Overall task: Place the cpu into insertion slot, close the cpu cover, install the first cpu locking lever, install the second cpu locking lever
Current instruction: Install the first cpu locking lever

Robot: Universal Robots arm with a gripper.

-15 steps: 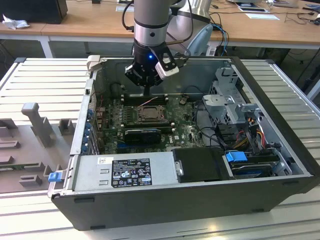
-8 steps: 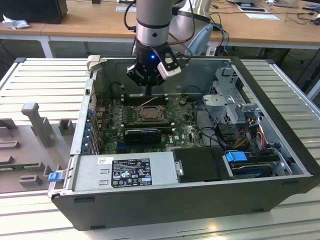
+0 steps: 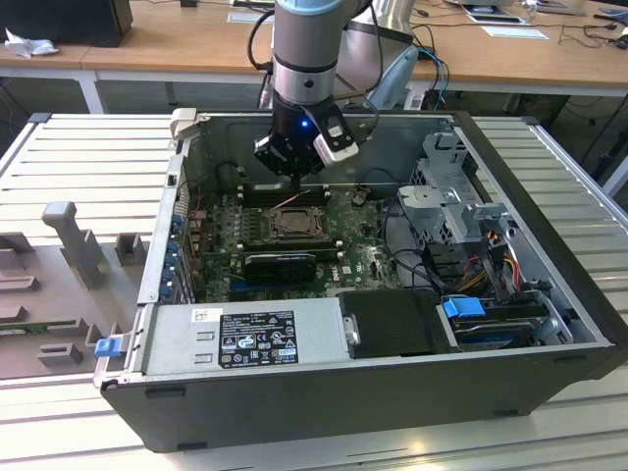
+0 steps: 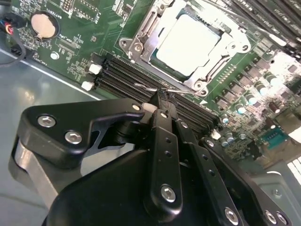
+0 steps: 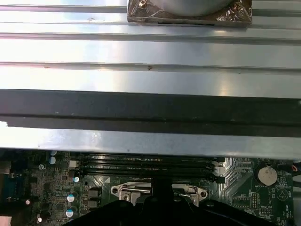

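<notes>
So the small square cpu with the grey-silver top [image 4: 188, 43] is already sitting flat in the square metal-rimmed insertion slot [image 4: 128, 45] in the middle of the green motherboard [image 4: 84, 28]. The thin metal cpu cover frame [image 4: 229, 47] lies down around it, with the chip showing through its window.

Your black two-finger gripper [image 4: 162, 99] is down inside the case at the slot's edge, over the long black memory slots [image 4: 122, 77]. Its fingertips are pressed close together right at a thin bent wire locking lever [image 4: 148, 87] that runs along that side of the slot. I honestly can't tell if the wire is actually pinched between them or just touching. In the exterior view you can see the gripper [image 3: 294, 175] hanging just on the far side of the slot [image 3: 292, 225], with a blue light glowing on the wrist.

A round silver coin battery [image 4: 42, 24] sits on the board off to one side, well apart from the slot.

Further out, the open dark grey tower case [image 3: 392, 392] lies on its side on a ribbed metal table [image 3: 78, 157]. The near wall carries a black label with white print [image 3: 257, 339] and a small white sticker [image 3: 206, 315] beside it, both too small for me to make out. There's a blue plastic tab [image 3: 463, 306] near the drive bay on the exterior view's right.
</notes>
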